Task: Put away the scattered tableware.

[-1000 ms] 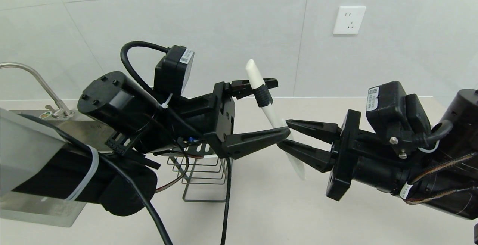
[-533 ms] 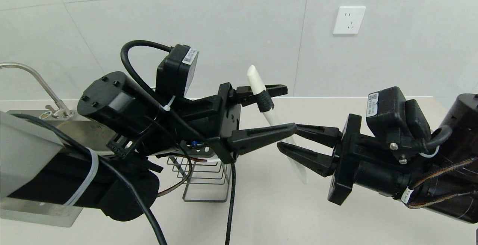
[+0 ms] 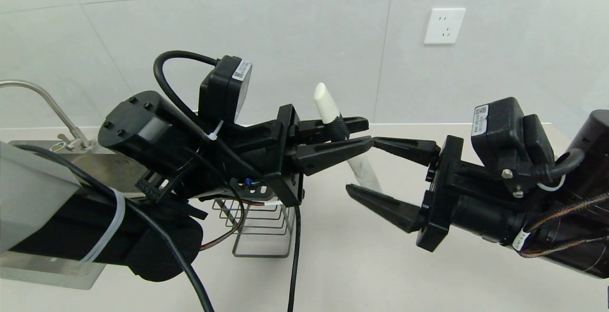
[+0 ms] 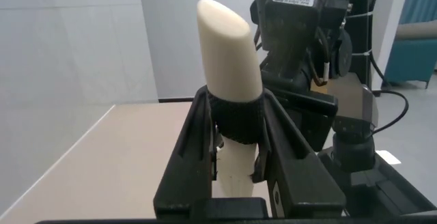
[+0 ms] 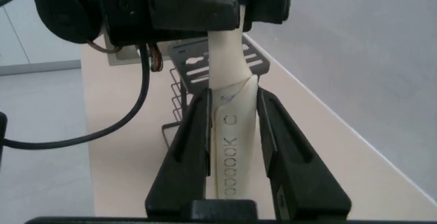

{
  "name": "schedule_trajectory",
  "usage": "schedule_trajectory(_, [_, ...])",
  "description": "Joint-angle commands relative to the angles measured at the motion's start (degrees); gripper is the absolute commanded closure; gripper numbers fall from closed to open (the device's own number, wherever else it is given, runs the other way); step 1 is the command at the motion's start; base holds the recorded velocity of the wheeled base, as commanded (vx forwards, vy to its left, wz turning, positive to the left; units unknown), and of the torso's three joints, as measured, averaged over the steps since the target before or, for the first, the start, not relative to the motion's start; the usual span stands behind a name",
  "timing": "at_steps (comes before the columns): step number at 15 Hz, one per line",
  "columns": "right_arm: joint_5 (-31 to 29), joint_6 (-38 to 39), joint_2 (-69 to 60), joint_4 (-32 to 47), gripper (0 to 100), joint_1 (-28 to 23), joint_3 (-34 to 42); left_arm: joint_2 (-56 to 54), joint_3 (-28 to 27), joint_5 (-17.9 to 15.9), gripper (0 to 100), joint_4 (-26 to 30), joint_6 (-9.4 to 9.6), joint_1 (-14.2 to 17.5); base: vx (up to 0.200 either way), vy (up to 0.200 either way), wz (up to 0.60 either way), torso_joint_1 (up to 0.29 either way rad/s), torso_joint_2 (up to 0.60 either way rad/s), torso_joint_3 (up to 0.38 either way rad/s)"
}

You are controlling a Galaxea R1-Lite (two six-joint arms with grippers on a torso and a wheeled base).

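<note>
One white plastic utensil (image 3: 326, 105) is clamped between the left gripper's (image 3: 367, 132) fingers, the right gripper's (image 3: 362, 164) fingers wide around its lower part, not yet in the metal wire rack (image 3: 259, 229) below.

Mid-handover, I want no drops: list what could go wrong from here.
1. The left gripper pinches the white utensil only at its black band, near the upper end; the long lower part could swing or slip.
2. The right gripper, fingers open, flanks that lower part closely; pulling back askew might knock it.
</note>
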Motion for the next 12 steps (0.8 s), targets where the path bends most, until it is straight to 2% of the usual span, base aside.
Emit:
schedule_trajectory(1, [-0.1,0.0,0.0,0.0,0,-0.1,1.6,-0.2,-0.1,1.1,100,-0.1,-0.04,0.1,0.000,0.000,0.00,0.000,0.00,0.000])
schedule_trajectory(3, [-0.3,0.1,-0.4,0.0,0,-0.2,3.3,-0.7,0.6,2.2,100,-0.1,-0.04,1.4,0.000,0.000,0.00,0.000,0.00,0.000])
schedule_trajectory(4, [-0.9,0.2,-0.8,0.0,0,-0.8,3.9,-1.8,2.7,2.2,100,-0.1,-0.04,3.3,0.000,0.000,0.00,0.000,0.00,0.000])
schedule_trajectory(7, [-3.1,2.6,-4.1,0.0,0,-2.8,7.5,-6.7,8.2,2.2,100,4.8,0.05,4.6,0.000,0.000,0.00,0.000,0.00,0.000])
schedule_trajectory(8, [-3.7,9.3,-7.8,0.0,100,-6.9,11.8,-10.9,9.4,2.3,100,9.8,0.22,4.6,0.000,0.000,0.00,0.000,0.00,0.000])
schedule_trajectory(9, [-3.7,11.7,-9.9,0.0,100,-9.6,15.1,-12.7,9.3,2.4,100,12.6,0.31,4.6,0.000,0.000,0.00,0.000,0.00,0.000])
schedule_trajectory(11, [-2.8,14.4,-13.3,-0.1,100,-21.4,22.4,-17.0,8.3,4.2,100,20.1,0.40,4.7,0.000,0.000,0.00,0.000,0.00,0.000])
schedule_trajectory(12, [-2.3,14.1,-14.4,-0.1,100,-23.7,24.6,-17.7,8.1,4.7,100,21.4,0.49,4.7,0.000,0.000,0.00,0.000,0.00,0.000])
